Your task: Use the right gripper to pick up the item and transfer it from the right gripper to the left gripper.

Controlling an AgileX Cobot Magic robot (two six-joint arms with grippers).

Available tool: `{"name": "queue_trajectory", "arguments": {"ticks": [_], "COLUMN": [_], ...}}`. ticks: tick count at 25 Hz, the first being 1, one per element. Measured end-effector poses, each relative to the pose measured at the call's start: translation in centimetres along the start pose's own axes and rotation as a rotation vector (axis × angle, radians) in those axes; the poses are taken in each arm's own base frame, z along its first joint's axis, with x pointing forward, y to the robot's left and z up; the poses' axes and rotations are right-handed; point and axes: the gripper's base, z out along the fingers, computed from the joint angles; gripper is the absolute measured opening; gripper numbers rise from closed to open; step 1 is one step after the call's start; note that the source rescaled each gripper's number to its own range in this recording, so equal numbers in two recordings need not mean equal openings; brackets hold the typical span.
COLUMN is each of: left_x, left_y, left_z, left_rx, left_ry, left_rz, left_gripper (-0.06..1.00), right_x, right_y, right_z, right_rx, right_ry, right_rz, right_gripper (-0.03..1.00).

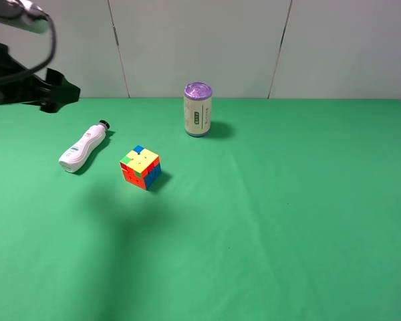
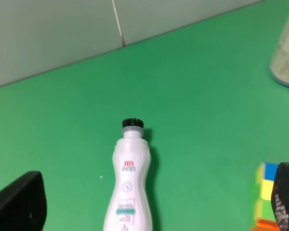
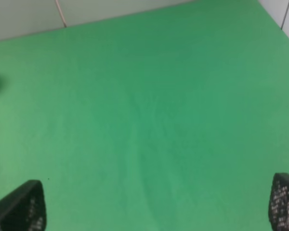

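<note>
Green cloth covers the table (image 1: 287, 221), pale panels behind. Your bottle (image 1: 84, 147) lies on its side at the far left, black cap toward the wall, just beside the puzzle cube (image 1: 141, 167); the purple-lidded can (image 1: 198, 110) stands upright further back. Your left gripper (image 2: 149, 202) is spread wide, bottle well below its fingers and untouched. Your right gripper (image 3: 159, 204) looks spread too, though only its fingertips show, over bare cloth well apart from the bottle.

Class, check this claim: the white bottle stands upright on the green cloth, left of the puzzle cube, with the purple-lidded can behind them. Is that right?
Not quite. The white bottle lies on its side on the green cloth, black cap pointing toward the back wall, as the exterior high view shows. The rest holds: it is left of the puzzle cube, with the purple-lidded can behind them.
</note>
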Motion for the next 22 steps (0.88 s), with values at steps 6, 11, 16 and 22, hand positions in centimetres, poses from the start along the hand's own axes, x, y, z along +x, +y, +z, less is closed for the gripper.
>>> {"name": "queue_trajectory", "arguments": {"ticks": [6,11,16,22], "left_x": [0.5,1.7,3.8,6.3], "left_y": [-0.4,-0.7,-1.2,-1.9], "left_z": [-5.9,-10.7,-14.9,-19.5], "left_rx": [0.021,0.014,0.013,0.02], "left_ry": [-0.007,-0.045,-0.087,-0.136], "left_rz": [0.002,-0.005,-0.006,-0.02], "left_gripper": [0.97,0.97,0.97,0.97], "right_x": [0.0,0.0,0.0,0.0], "right_y": [0.0,0.0,0.0,0.0], "right_z": [0.0,0.0,0.0,0.0], "right_rx": [0.0,-0.001,-0.001,-0.001], "right_ry": [0.0,0.0,0.0,0.0], "right_rz": [0.0,0.001,0.001,0.001], "right_gripper": [1.0,1.0,1.0,1.0]}}
